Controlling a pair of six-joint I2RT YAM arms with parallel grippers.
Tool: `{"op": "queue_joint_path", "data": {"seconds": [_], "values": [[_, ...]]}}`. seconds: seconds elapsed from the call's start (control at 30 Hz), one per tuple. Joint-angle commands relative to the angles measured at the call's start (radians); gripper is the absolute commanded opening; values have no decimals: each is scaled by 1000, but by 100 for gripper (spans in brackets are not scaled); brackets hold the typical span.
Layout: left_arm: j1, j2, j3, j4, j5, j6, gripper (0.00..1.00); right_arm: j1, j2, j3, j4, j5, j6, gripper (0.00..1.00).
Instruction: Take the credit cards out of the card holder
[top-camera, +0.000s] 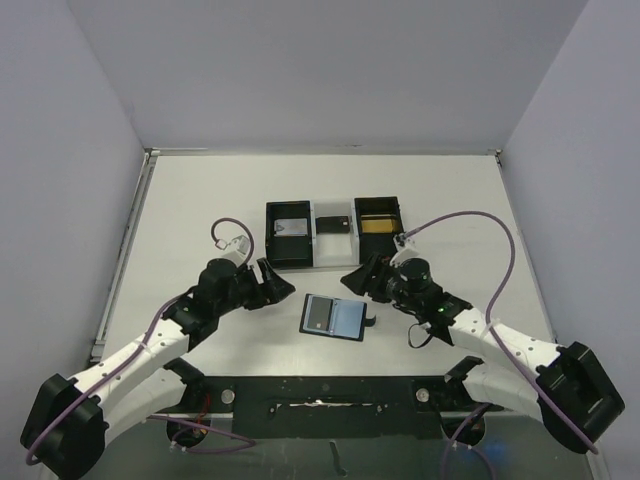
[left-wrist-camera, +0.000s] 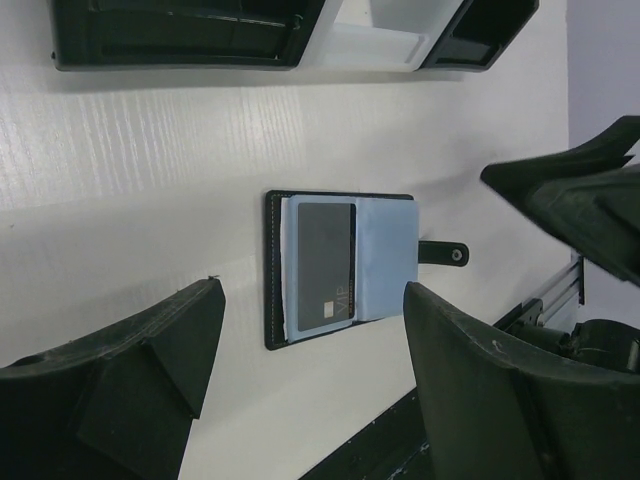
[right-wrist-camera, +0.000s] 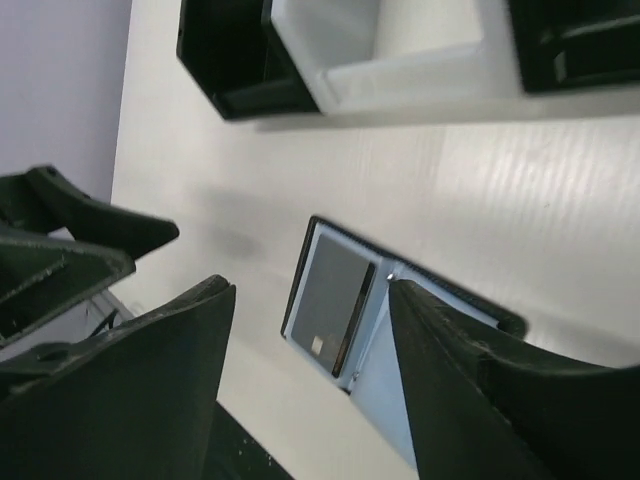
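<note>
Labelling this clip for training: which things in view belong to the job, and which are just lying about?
Job:
holder
dark card in it
gold card in right box
grey card in left box

Lying about:
white tray
small black rectangle

The card holder (top-camera: 333, 318) lies between the left claw (top-camera: 275, 281) and right claw (top-camera: 358, 279), boxes (top-camera: 291, 236) behind it.
</note>
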Motion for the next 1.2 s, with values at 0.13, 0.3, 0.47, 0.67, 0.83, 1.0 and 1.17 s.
{"op": "queue_joint_path", "data": {"seconds": [0.13, 0.3, 0.47, 0.67, 0.83, 1.0, 1.17], "values": [[13, -21, -38, 141, 40, -33, 67, 162, 153, 56, 49, 100, 197, 44], [16, 38, -35, 175, 83, -43, 59, 209, 249, 76, 59, 87, 233, 39], [12, 126, -37, 255, 144, -76, 48, 220, 313, 70, 127, 24, 238, 36], [-26, 234, -30, 335, 163, -105, 39, 220, 374, 70, 139, 4, 244, 33], [-109, 352, 40, 293, 95, -81, 37, 204, 434, 66, 146, -12, 243, 32], [-131, 443, 51, 301, 93, -65, 33, 181, 451, 32, 185, -36, 245, 28], [-194, 495, 89, 251, 31, -61, 25, 126, 461, 26, 180, -116, 194, 23]]}}
